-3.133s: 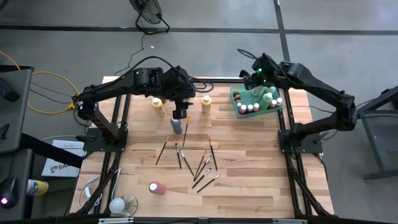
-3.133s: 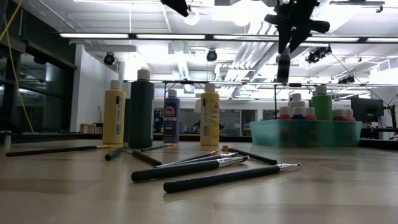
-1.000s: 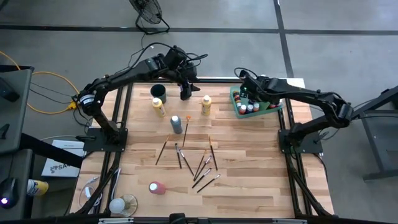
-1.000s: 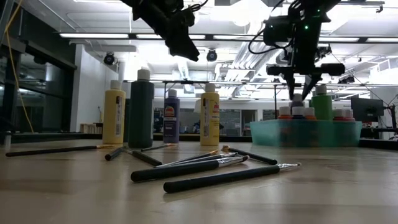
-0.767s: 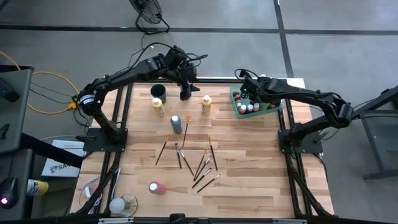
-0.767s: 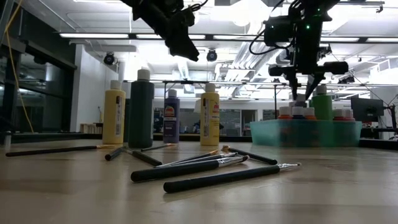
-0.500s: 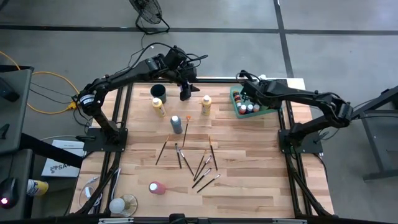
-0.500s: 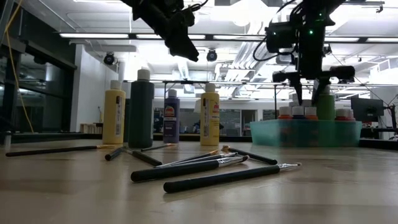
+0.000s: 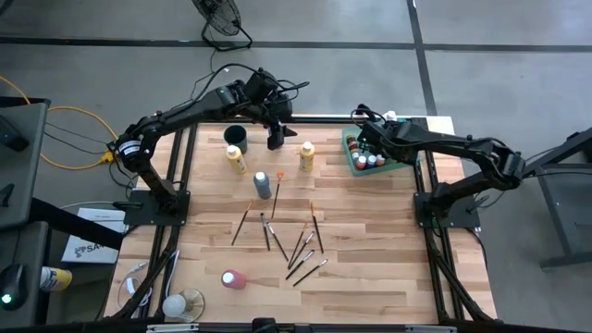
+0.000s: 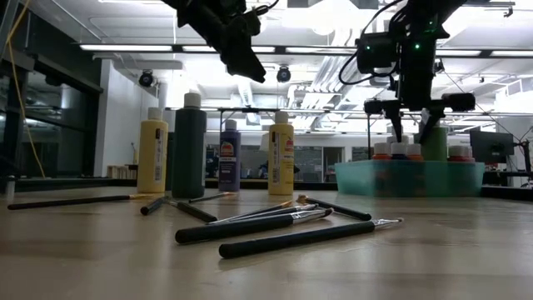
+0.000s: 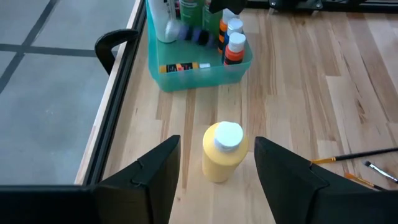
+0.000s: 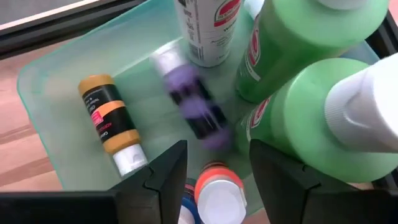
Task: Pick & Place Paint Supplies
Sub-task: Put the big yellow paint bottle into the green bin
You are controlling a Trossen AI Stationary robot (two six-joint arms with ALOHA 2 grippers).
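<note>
Right hand (image 12: 214,162) open above purple bottle (image 12: 193,102)

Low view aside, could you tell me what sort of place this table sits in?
Probably a lab or workshop: a bare concrete floor, ceiling strip lights over exposed ducts, a fan and loose yellow cables beside the wooden table.

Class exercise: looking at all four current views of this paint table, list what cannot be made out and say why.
- Purple bottle in the tray, right wrist view: motion-blurred, label unreadable.
- Tray contents, low view: the tray wall hides their lower parts.
- Brush tips, high view: too small.
- Right gripper, high view: the arm covers part of the tray.
</note>
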